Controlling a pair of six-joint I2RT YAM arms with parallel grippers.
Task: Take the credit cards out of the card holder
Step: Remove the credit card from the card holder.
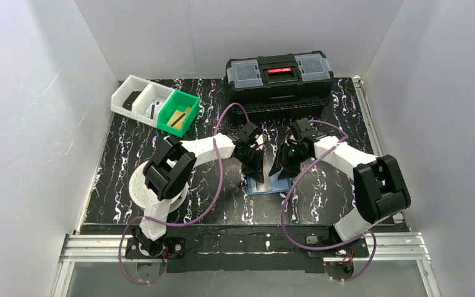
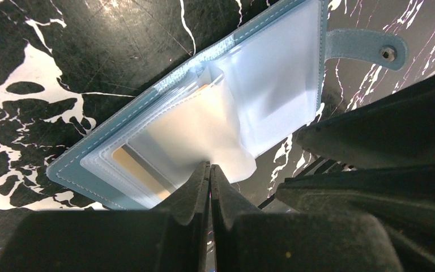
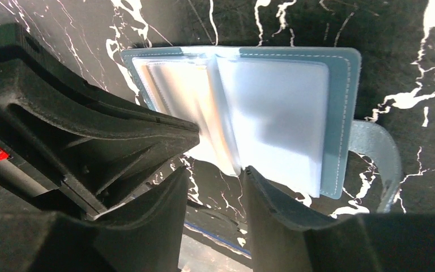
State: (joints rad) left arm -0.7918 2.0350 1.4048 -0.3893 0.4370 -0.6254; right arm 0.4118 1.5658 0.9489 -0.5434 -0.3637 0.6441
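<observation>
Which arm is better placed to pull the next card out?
Likely right: the right tool is open beside the blue folding card holder, while the left tool is shut on a clear plastic sleeve.

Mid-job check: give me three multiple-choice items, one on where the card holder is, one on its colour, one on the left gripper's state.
1. Where does the card holder lie?
A. on the toolbox lid
B. inside the green bin
C. on the table between the left gripper and right gripper

2. What colour is its cover?
A. blue
B. red
C. yellow

3. How is the left gripper?
A. wide open
B. shut on a clear sleeve
C. holding a loose card aloft

1 C: the top view shows it open on the table between the arms.
2 A: both wrist views show its stitched blue edge.
3 B: the left wrist view shows the jaws together on the sleeve.
</observation>
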